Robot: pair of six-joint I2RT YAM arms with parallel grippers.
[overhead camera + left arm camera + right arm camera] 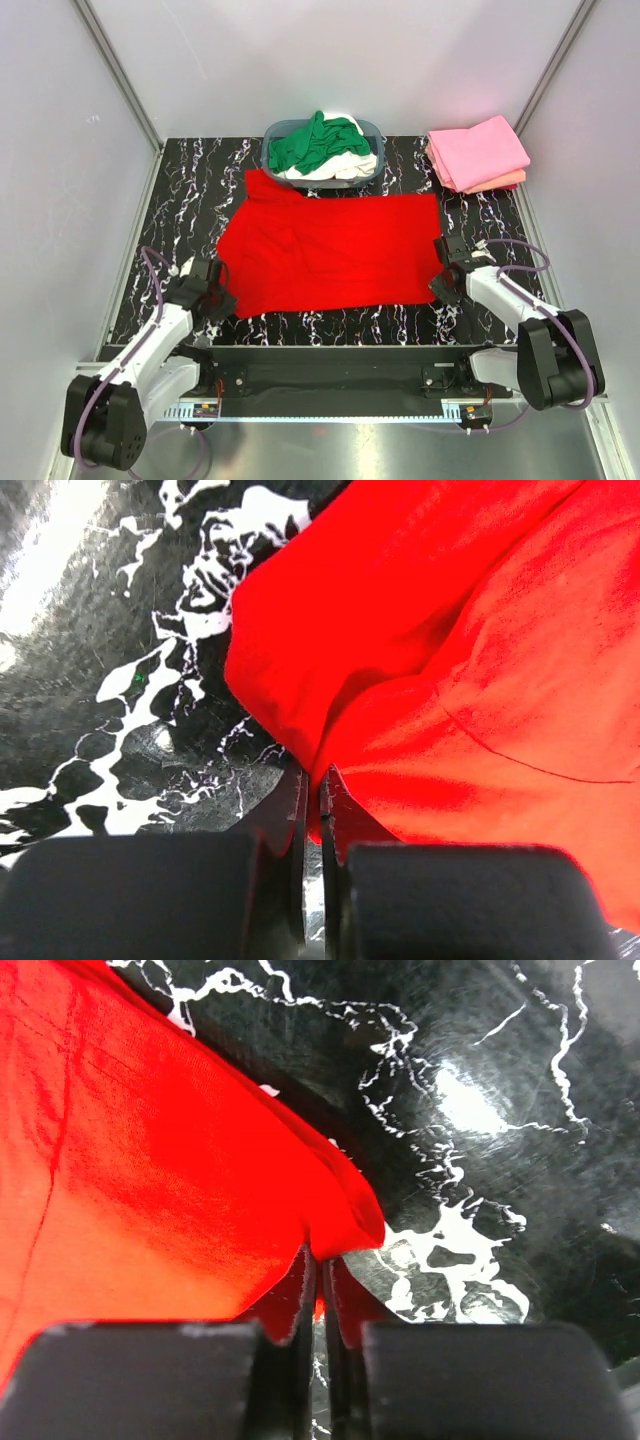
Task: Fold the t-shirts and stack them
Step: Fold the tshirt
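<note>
A bright red t-shirt lies spread flat in the middle of the black marbled table. My left gripper is at its near left corner, and in the left wrist view the gripper is shut on the red cloth. My right gripper is at the near right corner; in the right wrist view the gripper pinches the red hem. Green and white t-shirts fill the basket. A folded pink t-shirt lies on a salmon one at the back right.
The blue-grey plastic basket stands at the back centre, touching the red shirt's far edge. White walls with metal posts close in the table on three sides. A black rail runs along the near edge between the arm bases.
</note>
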